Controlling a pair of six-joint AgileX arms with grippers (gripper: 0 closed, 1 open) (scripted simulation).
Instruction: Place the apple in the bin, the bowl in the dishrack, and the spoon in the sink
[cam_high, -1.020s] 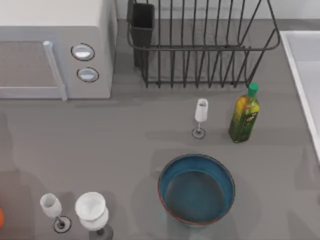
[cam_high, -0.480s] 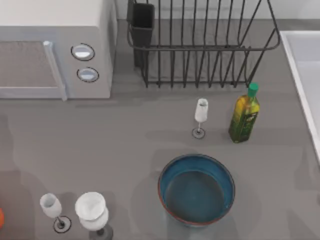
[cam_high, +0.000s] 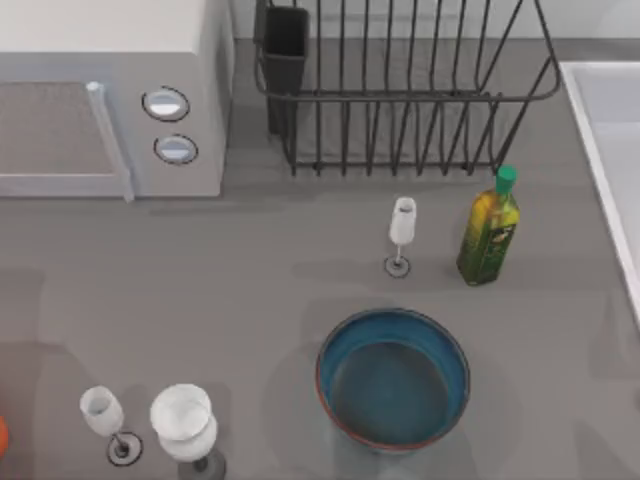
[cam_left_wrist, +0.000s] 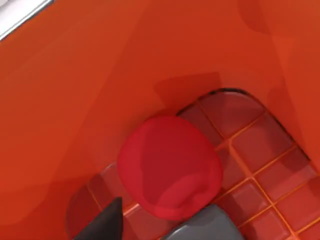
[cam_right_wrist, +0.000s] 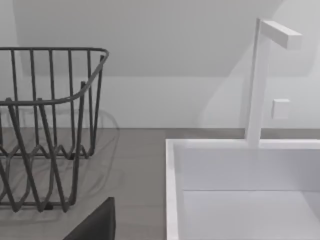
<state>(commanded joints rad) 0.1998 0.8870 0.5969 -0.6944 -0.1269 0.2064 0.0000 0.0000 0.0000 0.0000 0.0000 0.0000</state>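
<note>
While apple (cam_left_wrist: 169, 167) sits in orange bin (cam_left_wrist: 75, 100) — left gripper (cam_left_wrist: 160, 231) spread open; bowl (cam_high: 393, 379) near bottle (cam_high: 488, 228), glass (cam_high: 400, 234).

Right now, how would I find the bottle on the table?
Start at the black dishrack at the table's back. Just in front of its right end stands the bottle, beside a small white glass. It alone is yellow-green with a green cap.

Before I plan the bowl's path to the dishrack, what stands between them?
In the top view, a small wine glass stands on the counter between the bowl and the dishrack; an oil bottle stands to its right. The remaining stretch is bare.
</note>
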